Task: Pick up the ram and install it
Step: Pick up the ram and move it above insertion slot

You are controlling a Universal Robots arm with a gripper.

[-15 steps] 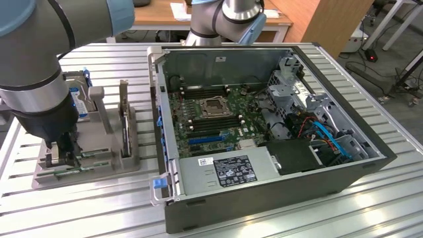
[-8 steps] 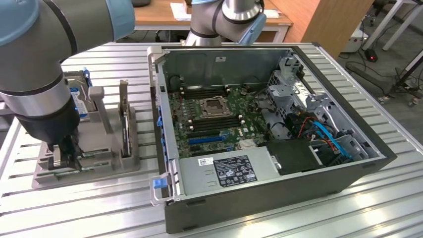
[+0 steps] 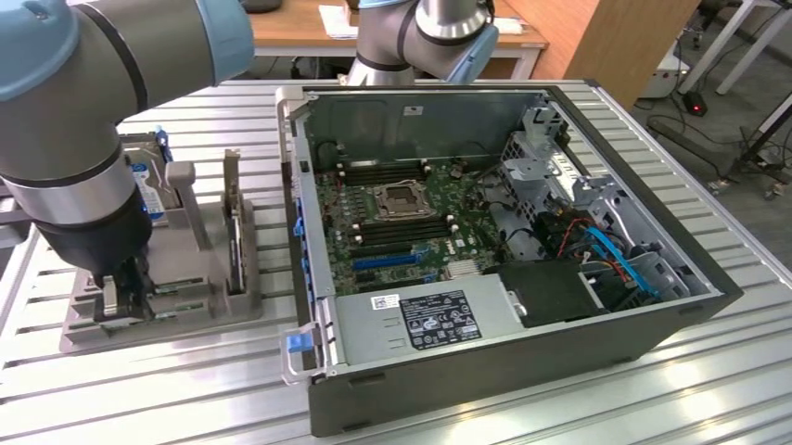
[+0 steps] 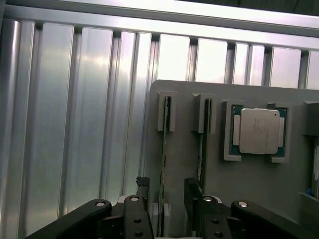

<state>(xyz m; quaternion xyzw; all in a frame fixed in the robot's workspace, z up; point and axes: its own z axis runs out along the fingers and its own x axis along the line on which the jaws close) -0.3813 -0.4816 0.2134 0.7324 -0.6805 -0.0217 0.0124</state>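
Claw [image 4: 167, 185], released, straddles the edge-on ram [image 4: 163, 144], whose near end hides between the fingers [image 4: 192, 195].

Bright, even overhead light fills the exterior view, leaving only soft, faint shadows on the ribbed tabletop [image 3: 185, 380]. In the wrist view the tabletop's metal slats carry broad pale glare streaks.

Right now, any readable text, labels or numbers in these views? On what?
Nothing can be quoted.
On the power supply label: print and symbols, too small to read.
On the sticker, case's inner wall: too small to read.
On the processor lid: no legible marking.
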